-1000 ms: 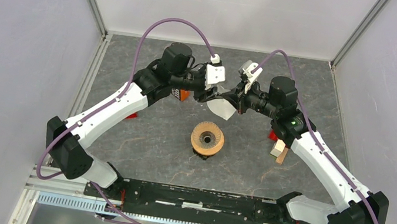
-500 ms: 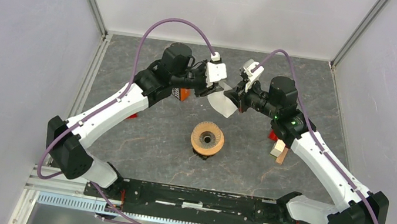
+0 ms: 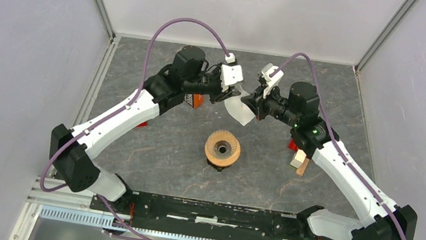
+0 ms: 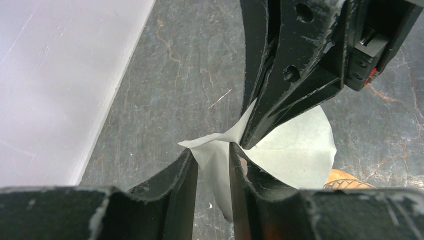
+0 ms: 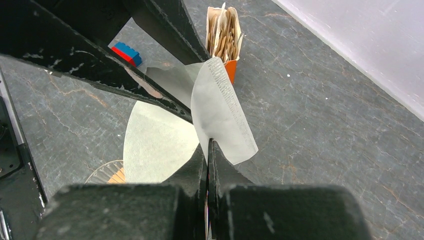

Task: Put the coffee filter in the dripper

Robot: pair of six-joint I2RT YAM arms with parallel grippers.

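Observation:
A white paper coffee filter hangs in the air behind the dripper, a clear ribbed cone in a tan wooden ring standing on the table. My right gripper is shut on the filter's seamed flap. My left gripper has its jaws apart, with a fold of the filter lying loose between them. In the top view the left gripper and right gripper meet tip to tip at the filter. The dripper's edge shows below the filter in both wrist views.
An orange holder with a stack of filters stands behind the left gripper and shows in the right wrist view. A blue and red brick lies near it. A red block lies left, wooden blocks right.
The filter has shifted a little with the right gripper. The left gripper has drawn slightly back, away from the dripper.

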